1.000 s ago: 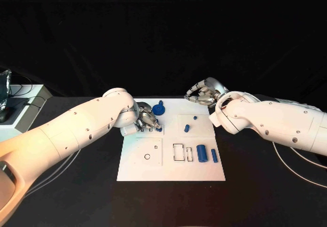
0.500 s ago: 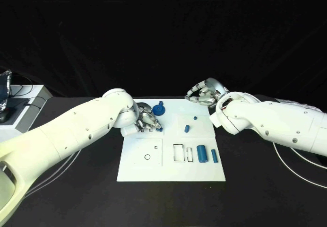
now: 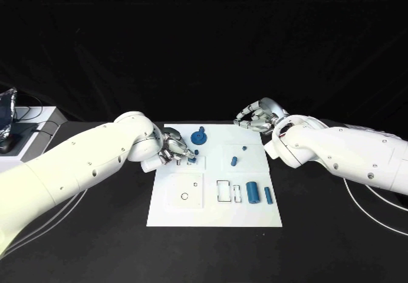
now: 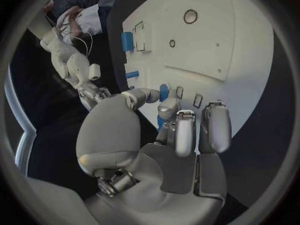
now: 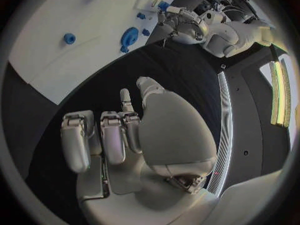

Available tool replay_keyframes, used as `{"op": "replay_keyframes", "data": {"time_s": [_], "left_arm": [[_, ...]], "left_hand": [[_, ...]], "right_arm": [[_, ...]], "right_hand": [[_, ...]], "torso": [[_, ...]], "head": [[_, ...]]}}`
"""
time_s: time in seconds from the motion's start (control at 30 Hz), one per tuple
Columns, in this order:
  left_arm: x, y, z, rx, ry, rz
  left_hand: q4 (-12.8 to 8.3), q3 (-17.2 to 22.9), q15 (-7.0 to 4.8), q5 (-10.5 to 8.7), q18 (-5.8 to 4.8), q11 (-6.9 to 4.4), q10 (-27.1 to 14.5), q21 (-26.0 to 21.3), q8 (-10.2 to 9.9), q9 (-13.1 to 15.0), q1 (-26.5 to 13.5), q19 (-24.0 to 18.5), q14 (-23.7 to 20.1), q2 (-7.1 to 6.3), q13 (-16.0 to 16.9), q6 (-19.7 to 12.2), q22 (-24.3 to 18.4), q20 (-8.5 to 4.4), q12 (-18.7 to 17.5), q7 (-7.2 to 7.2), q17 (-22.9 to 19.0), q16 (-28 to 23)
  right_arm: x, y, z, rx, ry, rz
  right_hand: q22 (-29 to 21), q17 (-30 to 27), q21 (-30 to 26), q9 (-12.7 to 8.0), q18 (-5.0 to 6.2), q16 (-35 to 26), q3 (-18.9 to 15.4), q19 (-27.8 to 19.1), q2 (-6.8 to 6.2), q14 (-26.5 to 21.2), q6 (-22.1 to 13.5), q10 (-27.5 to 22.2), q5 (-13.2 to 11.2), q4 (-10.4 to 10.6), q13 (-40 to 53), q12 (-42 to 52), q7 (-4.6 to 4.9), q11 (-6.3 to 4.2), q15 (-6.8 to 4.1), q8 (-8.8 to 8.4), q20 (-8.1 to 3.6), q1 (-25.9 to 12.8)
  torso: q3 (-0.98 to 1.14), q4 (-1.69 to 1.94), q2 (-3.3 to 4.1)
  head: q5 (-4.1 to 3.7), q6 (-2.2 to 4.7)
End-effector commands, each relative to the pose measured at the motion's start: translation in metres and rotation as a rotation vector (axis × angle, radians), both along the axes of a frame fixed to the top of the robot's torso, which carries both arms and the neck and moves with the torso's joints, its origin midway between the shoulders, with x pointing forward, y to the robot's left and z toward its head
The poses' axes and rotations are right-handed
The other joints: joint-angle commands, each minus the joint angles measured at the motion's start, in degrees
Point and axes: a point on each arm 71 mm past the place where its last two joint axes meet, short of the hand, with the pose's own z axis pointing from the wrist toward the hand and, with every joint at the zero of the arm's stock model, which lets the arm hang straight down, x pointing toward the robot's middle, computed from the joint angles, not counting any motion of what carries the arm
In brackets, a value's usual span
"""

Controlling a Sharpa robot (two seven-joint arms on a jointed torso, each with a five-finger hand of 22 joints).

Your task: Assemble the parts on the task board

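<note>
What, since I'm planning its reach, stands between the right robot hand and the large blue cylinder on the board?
Nothing large does. Between the right robot hand and the large blue cylinder lie two small blue parts, low on the task board.

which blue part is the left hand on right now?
The small blue peg at the board's left side, just below the round gear-like part. The left hand has its fingertips at it; the other blue parts lie apart from both hands.

Left hand (image 3: 177,148) on task board (image 3: 213,212) by small blue part (image 3: 192,159); right hand (image 3: 255,118) beyond.
</note>
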Motion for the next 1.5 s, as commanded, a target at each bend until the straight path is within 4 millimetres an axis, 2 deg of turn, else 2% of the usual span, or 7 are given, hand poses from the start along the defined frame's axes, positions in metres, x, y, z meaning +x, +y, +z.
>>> {"op": "replay_keyframes", "data": {"time_s": [0.03,0.13,0.43,0.8,1.07,1.5], "left_arm": [[-0.001,0.004,0.005,0.004,-0.051,0.020],[-0.001,0.009,0.007,0.023,-0.086,0.032],[0.000,0.012,0.010,0.073,-0.163,0.063],[-0.003,0.004,0.001,0.132,-0.184,0.048],[-0.005,-0.004,-0.006,0.152,-0.172,0.029],[-0.007,-0.009,-0.009,0.154,-0.173,0.024]], "left_hand": [[-8.79,8.39,-0.42,0.31,-0.79,-0.09,0.40,0.29,-0.08,9.31,-0.55,0.26,5.05,0.02,-0.39,4.26,0.22,-0.35,0.03,-3.67,11.48,0.02],[-8.90,8.28,-0.53,0.43,-0.83,-0.23,0.58,0.35,-0.11,9.51,-0.60,0.40,5.07,0.00,-0.53,4.49,0.40,-0.44,-0.11,-3.82,11.54,0.05],[-9.05,8.17,-0.73,0.70,-0.88,-0.44,0.62,0.43,-0.13,9.89,-0.73,0.59,5.11,-0.08,-1.48,4.95,0.64,-0.63,-0.86,-4.06,11.65,0.11],[-9.01,7.93,-0.86,0.66,-0.92,-0.60,0.85,0.48,-0.11,10.25,-0.96,0.72,5.14,-0.14,-1.90,5.32,0.79,-0.76,-1.24,-4.24,11.75,0.15],[-8.89,7.54,-1.01,0.54,-0.96,-0.80,1.19,0.51,-0.13,10.67,-1.22,0.84,5.22,-0.12,-2.33,5.70,0.94,-0.90,-1.61,-4.47,12.07,0.29],[-8.85,7.44,-1.05,0.51,-0.98,-0.85,1.27,0.52,-0.15,10.76,-1.26,0.89,5.23,-0.09,-2.41,5.77,1.01,-0.93,-1.70,-4.52,12.09,0.31]], "right_arm": [[0.001,-0.003,0.000,-0.011,-0.010,0.003],[0.002,-0.007,0.001,-0.016,-0.016,-0.004],[0.003,-0.013,0.001,-0.029,-0.031,-0.016],[0.004,-0.013,0.002,-0.038,-0.040,-0.015],[0.004,-0.012,0.002,-0.040,-0.042,-0.012],[0.004,-0.012,0.002,-0.041,-0.043,-0.011]], "right_hand": [[13.39,11.50,-0.21,0.06,-0.24,-0.23,0.34,5.06,-0.32,5.21,-0.52,2.91,0.23,0.13,12.23,-0.31,0.07,-0.34,-0.17,0.07,-0.22,-0.46],[13.39,11.50,-0.21,0.06,-0.24,-0.23,0.34,5.06,-0.32,5.21,-0.52,2.91,0.23,0.13,12.23,-0.31,0.07,-0.34,-0.17,0.07,-0.22,-0.46],[13.36,11.51,-0.25,0.07,-0.23,-0.23,0.38,5.04,-0.39,5.21,-0.55,2.91,0.23,0.11,12.22,-0.32,0.07,-0.34,-0.17,0.07,-0.22,-0.46],[13.36,11.51,-0.25,0.07,-0.23,-0.23,0.38,5.04,-0.39,5.21,-0.55,2.91,0.23,0.11,12.22,-0.32,0.07,-0.34,-0.17,0.07,-0.22,-0.46],[13.37,11.51,-0.24,0.10,-0.23,-0.23,0.49,5.05,-0.53,5.21,-0.58,2.90,0.23,0.06,12.22,-0.33,0.07,-0.34,-0.17,0.07,-0.22,-0.43],[13.37,11.51,-0.24,0.10,-0.23,-0.23,0.49,5.05,-0.53,5.21,-0.58,2.90,0.23,0.06,12.22,-0.33,0.07,-0.34,-0.17,0.07,-0.22,-0.43]], "torso": [[-0.01,0.21,-0.17],[-0.06,0.31,-0.24],[-0.01,0.14,-0.14],[0.04,0.19,-0.12],[0.05,0.11,-0.11],[0.03,0.12,-0.10]], "head": [[-0.05,-0.16],[-0.04,-0.24],[0.48,-0.40],[0.67,-0.72],[0.79,-0.94],[0.75,-0.90]]}}
